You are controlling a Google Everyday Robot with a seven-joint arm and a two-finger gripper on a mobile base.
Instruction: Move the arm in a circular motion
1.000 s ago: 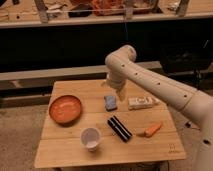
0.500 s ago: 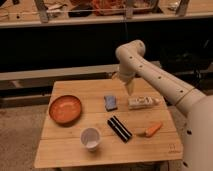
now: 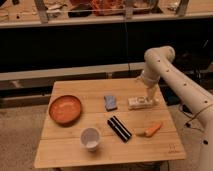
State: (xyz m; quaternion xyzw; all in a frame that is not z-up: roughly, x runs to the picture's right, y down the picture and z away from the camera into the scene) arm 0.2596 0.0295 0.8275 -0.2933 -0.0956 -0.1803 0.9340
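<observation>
Hanging over one white box (image 3: 140, 102), the arm's (image 3: 172, 80) gripper (image 3: 150, 96) hid its fingers' state; one bowl (image 3: 65, 109) and one cup (image 3: 90, 138) sat empty.

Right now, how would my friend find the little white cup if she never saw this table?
Start at the light wooden table and look along its front edge, left of the middle. The small round white cup stands there upright and open, just in front of the flat orange bowl. It is far from the cream-white arm, whose gripper hangs over the table's right side, and it is the table's only white round thing.
</observation>
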